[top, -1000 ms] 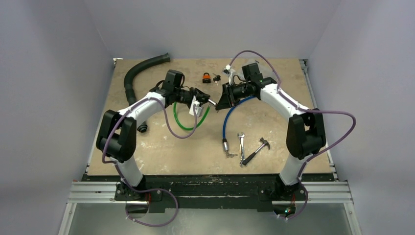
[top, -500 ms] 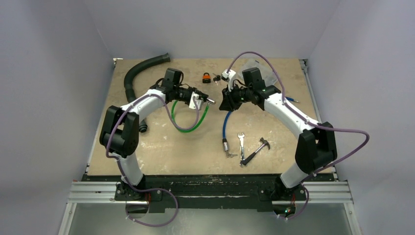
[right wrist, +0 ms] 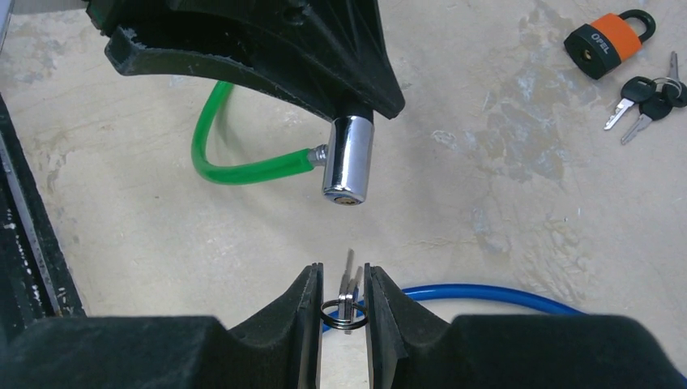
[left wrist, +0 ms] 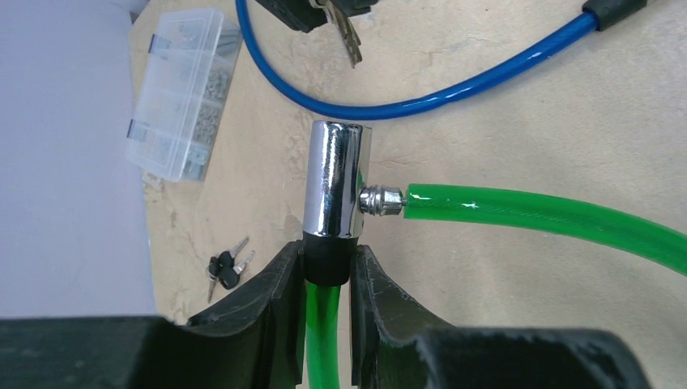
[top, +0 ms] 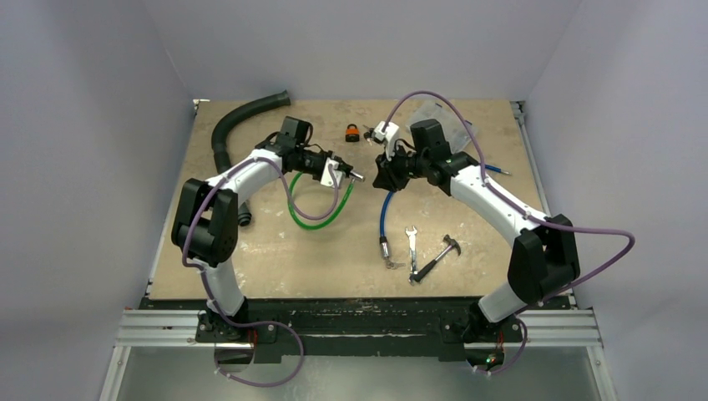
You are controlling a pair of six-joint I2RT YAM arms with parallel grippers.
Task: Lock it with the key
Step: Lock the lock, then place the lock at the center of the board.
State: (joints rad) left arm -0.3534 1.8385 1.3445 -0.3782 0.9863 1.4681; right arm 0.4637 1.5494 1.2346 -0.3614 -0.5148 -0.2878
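Note:
My left gripper (left wrist: 326, 271) is shut on the black collar of the green cable lock (left wrist: 551, 215), just below its chrome barrel (left wrist: 336, 180). The barrel points toward my right gripper (right wrist: 343, 284), which is shut on a small bunch of keys (right wrist: 348, 279) on a ring. The key tips point at the barrel's keyhole end (right wrist: 350, 158), with a short gap between them. In the top view the left gripper (top: 338, 173) and the right gripper (top: 381, 179) face each other above mid-table.
A blue cable lock (top: 384, 209) lies under the right gripper. An orange padlock (top: 354, 132) and spare keys (right wrist: 648, 93) lie at the back, near a clear parts box (left wrist: 182, 93). A black hose (top: 238, 125) is at the left. A wrench (top: 412, 242) and hammer (top: 438, 257) lie in front.
Both grippers have shifted a little, the right elbow swinging out. Each keeps its hold; lock barrel and keys stay facing each other.

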